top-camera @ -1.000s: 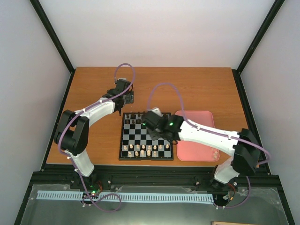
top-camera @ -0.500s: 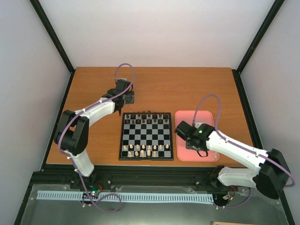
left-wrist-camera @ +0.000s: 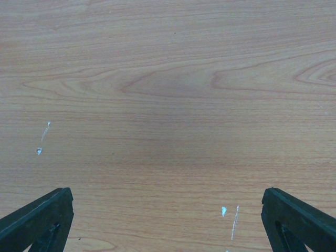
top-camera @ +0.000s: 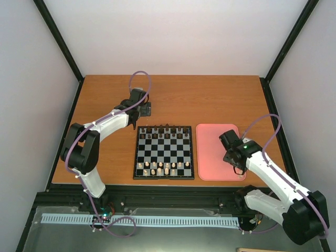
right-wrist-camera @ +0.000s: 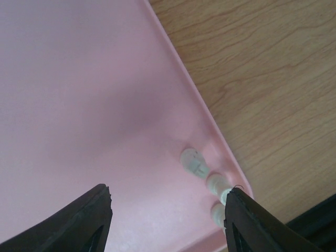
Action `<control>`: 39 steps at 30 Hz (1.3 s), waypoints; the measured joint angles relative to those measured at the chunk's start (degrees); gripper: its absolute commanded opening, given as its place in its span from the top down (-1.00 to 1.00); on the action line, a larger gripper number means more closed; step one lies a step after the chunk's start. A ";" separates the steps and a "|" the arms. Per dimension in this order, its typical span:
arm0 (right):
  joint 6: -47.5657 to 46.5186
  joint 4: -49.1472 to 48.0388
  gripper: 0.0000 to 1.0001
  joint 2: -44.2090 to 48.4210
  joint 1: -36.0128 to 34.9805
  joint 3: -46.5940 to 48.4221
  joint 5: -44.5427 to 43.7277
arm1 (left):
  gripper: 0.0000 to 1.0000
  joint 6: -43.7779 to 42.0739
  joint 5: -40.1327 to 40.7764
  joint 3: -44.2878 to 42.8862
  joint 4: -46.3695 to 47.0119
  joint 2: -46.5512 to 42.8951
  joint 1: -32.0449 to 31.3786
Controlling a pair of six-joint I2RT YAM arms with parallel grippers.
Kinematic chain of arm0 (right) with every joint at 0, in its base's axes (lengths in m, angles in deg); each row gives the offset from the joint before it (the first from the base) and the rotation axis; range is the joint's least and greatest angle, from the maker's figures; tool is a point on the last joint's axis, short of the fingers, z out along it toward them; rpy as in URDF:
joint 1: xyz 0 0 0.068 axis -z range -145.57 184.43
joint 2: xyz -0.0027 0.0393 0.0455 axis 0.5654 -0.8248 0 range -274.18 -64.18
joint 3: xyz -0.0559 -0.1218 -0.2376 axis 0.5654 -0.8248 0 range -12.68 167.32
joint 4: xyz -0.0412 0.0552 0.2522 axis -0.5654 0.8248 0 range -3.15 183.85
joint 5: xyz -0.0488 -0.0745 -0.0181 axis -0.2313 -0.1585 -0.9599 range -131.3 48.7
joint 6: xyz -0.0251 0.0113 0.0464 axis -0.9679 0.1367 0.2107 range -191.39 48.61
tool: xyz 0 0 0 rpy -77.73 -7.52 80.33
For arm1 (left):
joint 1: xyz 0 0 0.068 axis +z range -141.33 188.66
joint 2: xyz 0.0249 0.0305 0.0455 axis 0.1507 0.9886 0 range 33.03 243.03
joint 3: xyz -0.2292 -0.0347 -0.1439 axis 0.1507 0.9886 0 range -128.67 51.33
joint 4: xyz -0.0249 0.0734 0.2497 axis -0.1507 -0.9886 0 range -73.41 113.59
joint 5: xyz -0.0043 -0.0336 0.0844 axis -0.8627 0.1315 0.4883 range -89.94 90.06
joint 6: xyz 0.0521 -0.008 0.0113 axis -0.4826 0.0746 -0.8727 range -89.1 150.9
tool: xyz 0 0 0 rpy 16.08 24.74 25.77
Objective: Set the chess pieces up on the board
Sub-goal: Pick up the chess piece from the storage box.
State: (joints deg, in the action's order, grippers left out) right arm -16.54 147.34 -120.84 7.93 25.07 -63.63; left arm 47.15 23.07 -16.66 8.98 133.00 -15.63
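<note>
A: White-walled cell [top-camera: 184, 37], wood-grain desk [top-camera: 210, 100]. On it sits a pink rectangular plastic tray [top-camera: 210, 147]. Just beside it, to the left, is the small black-and-white checked chessboard with a black border [top-camera: 164, 152].

B: Pieces?

A: Dark brown pieces [top-camera: 164, 131] are lined along the board's far edge. Tiny cream chess pieces [top-camera: 163, 168] stand in a ragged line across the near rows. A few more cream ones [right-wrist-camera: 195, 161] are in the tray, bunched in its near right corner, touching each other and close against the rim. Too blurred to tell which types.

B: Arms?

A: Left arm's fingers [left-wrist-camera: 42, 220] are spread wide over bare desk beyond the board's far left corner, nothing between them. Right arm's fingers [right-wrist-camera: 79, 220] are spread above the tray, pinching nothing. The corner cluster lies just beside the rim-side finger.

B: How will they handle?

A: My read: very light, rigid, smooth, round in section. Not fragile, but likely to roll or squirt out if pinched off-centre. The rim leaves that finger little room. I'd take the piece furthest from the corner first and grip across the body, low and centred. The narrow base probably tips easily at set-down, and the neighbours on the board stand close.
</note>
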 measured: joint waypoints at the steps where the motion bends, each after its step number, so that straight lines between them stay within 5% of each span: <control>1: -0.79 -0.90 -0.15 -0.39 1.55 -0.11 0.76 | -0.99 0.00 -0.02 0.00 0.00 0.00 0.00; 10: -6.40 -8.15 0.01 -6.71 11.06 -2.47 6.32 | -1.00 0.00 0.11 0.00 0.02 0.39 0.00; 28: -5.53 -8.26 0.07 -7.02 11.85 -3.10 6.36 | -0.99 0.00 0.35 -0.02 0.02 2.34 0.15; 39: -6.25 -10.56 0.42 -10.69 15.65 -5.29 8.39 | -1.00 0.00 0.55 -0.02 0.02 2.27 0.42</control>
State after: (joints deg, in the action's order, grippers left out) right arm -22.79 136.78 -131.53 23.58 19.79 -55.23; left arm 47.15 23.61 -16.68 9.00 135.27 -15.21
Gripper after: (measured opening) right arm 0.337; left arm 0.997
